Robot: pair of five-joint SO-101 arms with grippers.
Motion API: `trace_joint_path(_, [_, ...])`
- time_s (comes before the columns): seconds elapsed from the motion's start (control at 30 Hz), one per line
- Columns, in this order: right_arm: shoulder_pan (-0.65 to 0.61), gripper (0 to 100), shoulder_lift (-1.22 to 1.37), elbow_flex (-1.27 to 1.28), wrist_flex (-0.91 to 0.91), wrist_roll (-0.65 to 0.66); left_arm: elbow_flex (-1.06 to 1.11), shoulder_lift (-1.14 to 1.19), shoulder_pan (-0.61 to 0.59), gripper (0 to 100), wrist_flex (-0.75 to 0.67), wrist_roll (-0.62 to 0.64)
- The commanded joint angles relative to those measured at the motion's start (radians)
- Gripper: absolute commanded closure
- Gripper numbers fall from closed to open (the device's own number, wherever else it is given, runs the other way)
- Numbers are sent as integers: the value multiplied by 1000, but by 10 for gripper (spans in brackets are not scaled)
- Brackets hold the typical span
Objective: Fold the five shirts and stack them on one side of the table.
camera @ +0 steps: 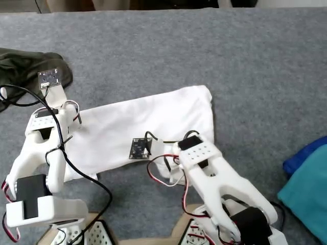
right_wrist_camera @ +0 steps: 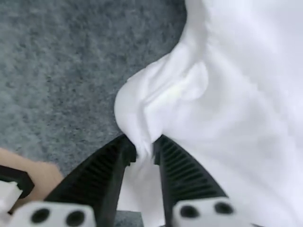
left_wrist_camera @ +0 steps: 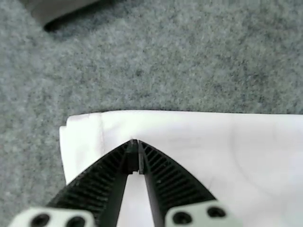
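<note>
Midway through folding the white cloth shirt, spread on the grey felt table near its front edge. Clamped on a bunched edge by the right gripper; pinched near a corner, seemingly, by the closed jaws of the left gripper. Next, likely: lift with the right gripper alone, carry over. Waiting at the left edge: dark green crumpled shirt.

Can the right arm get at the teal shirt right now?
Probably not yet: the right gripper is shut on a fold of the white shirt and would drag it along. Released, the way looks free; nothing lies between it and the teal shirt.
</note>
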Motion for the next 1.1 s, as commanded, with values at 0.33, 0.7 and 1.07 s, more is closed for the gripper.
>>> trace_joint_path(0.33, [136, 994, 59, -268, 138, -29, -44, 1, -5, 980, 5, -2])
trace_joint_path(0.7, [134, 994, 302, -845, 433, 69, -44, 1, -5, 980, 5, -2])
trace_joint_path(1.07, [136, 994, 659, -1339, 608, 252, -44, 1, -8, 980, 5, -2])
